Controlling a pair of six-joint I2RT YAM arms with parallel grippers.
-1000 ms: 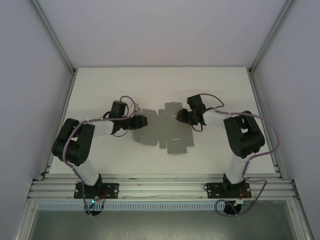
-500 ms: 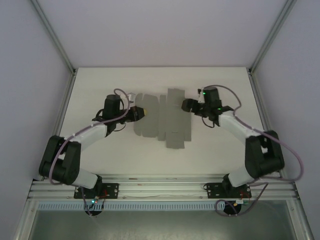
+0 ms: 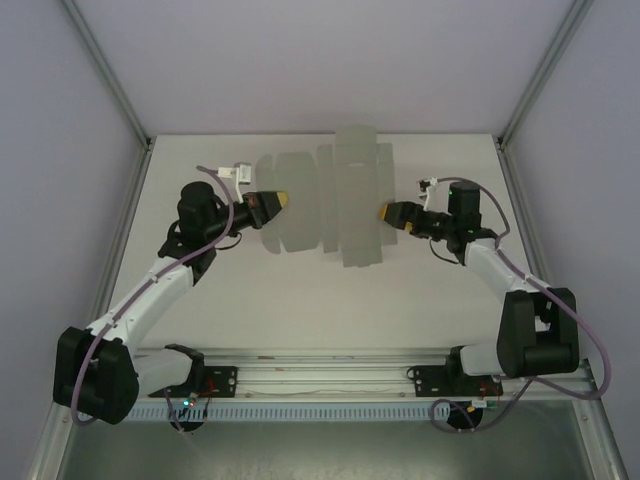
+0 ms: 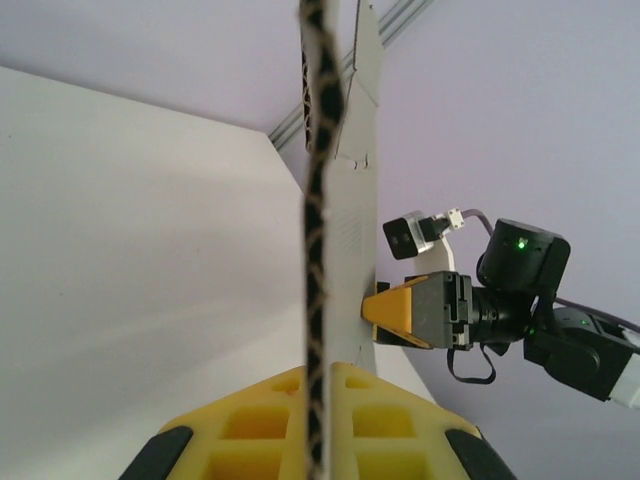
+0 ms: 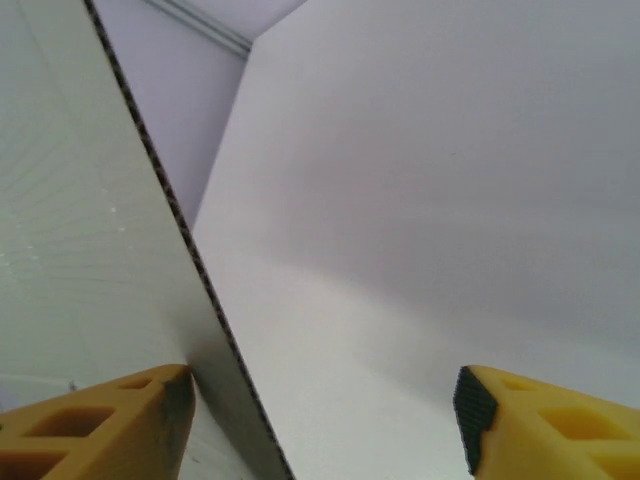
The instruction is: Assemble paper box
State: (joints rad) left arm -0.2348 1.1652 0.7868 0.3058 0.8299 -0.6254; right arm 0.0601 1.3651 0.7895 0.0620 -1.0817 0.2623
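Left claw point(image 4: 318, 378) is clamped shut on the paper box point(image 3: 325, 205) sheet's near edge, carrying it flat above the table point(image 3: 420, 295). Right claw point(image 5: 322, 392) is open, straddling the opposite edge with the sheet against one finger. Probably lining up a second pinch for folding.

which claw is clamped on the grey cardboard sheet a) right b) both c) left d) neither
c, the left claw pinches one edge of the flat paper box sheet, while the right claw stands open beside the opposite edge
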